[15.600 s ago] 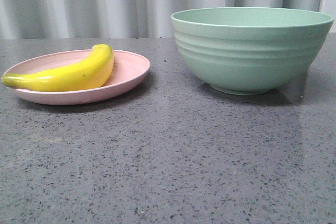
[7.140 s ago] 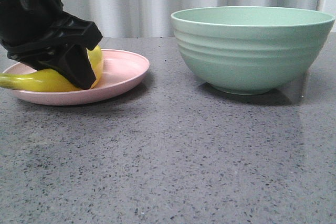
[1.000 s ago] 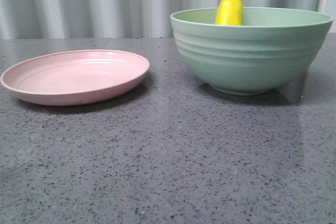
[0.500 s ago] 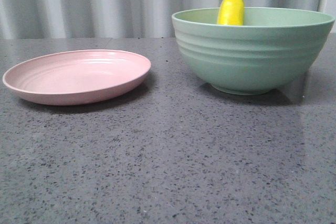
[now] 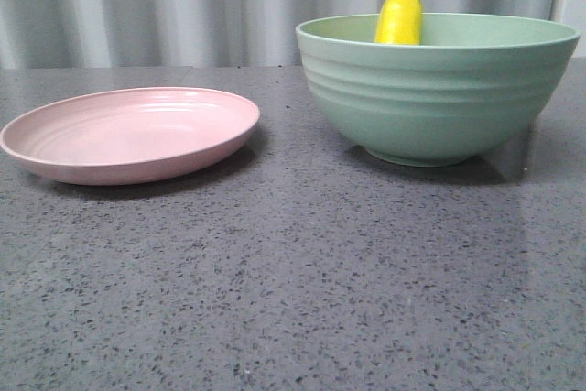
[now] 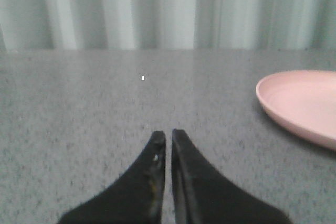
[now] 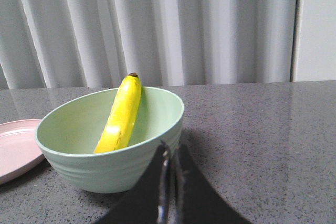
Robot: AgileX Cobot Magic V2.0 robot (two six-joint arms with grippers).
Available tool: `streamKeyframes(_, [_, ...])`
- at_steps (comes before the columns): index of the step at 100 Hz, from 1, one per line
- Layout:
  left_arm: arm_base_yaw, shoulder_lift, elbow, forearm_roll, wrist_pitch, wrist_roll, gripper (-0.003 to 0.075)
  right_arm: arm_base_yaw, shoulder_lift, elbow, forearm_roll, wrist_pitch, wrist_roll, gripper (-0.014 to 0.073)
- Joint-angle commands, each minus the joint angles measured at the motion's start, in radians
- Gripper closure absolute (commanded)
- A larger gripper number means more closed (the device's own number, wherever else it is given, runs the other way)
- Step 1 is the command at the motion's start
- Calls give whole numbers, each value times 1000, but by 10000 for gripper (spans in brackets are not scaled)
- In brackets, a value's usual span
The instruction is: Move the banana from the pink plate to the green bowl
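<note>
The yellow banana (image 5: pixel 400 16) stands inside the mint-green bowl (image 5: pixel 438 98), leaning on its far wall, tip above the rim. In the right wrist view the banana (image 7: pixel 121 116) lies up the bowl's (image 7: pixel 63 156) inner wall. The pink plate (image 5: pixel 133 133) is empty on the left; its edge shows in the left wrist view (image 6: pixel 299 106). My left gripper (image 6: pixel 168 136) is shut and empty over bare counter, beside the plate. My right gripper (image 7: pixel 170 149) is shut and empty, beside the bowl. Neither gripper shows in the front view.
A grey speckled counter (image 5: pixel 293 272) carries both dishes. A pale pleated curtain (image 5: pixel 183 6) hangs behind the counter's far edge. A sliver of the plate (image 7: pixel 13 148) shows past the bowl in the right wrist view.
Over the earlier frames the banana went from the plate, gripped by a black gripper, into the bowl. In the last second the view shifts a few pixels; nothing else moves.
</note>
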State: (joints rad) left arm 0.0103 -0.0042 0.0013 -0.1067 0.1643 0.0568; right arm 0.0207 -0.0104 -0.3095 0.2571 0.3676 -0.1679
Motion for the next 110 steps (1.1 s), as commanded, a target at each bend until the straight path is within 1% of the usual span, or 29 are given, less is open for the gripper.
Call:
streamKeyframes(1, [4,-33,26,-17,66,-9,739,-3,25,-23,-5,-75,-9,673])
streamKeyframes(5, [4,-33,26,-19,134,-9,739,-3,25,-23,-5,-75,-9,673])
streamKeyframes(11, [2,-33,26,-37,135,-10,739,-3,25,-23,-5,-78,-9,673])
streamKeyframes(92, [2,-33,26,-37,135,-10,739,-3,25,-21,-7,-78,-9,673])
streamKeyframes(97, [2,-33,26,-37,135,-10,739,-3,25,-2,-31,-101,-9,673])
streamKeyframes(104, [2,-33,26,-37,135,-10,739,-5,25,47,-107,-167,-5,673])
streamKeyframes(110, [2,-33,26,-37,135,-10,739,-15,25,103,-170,-267,86,673])
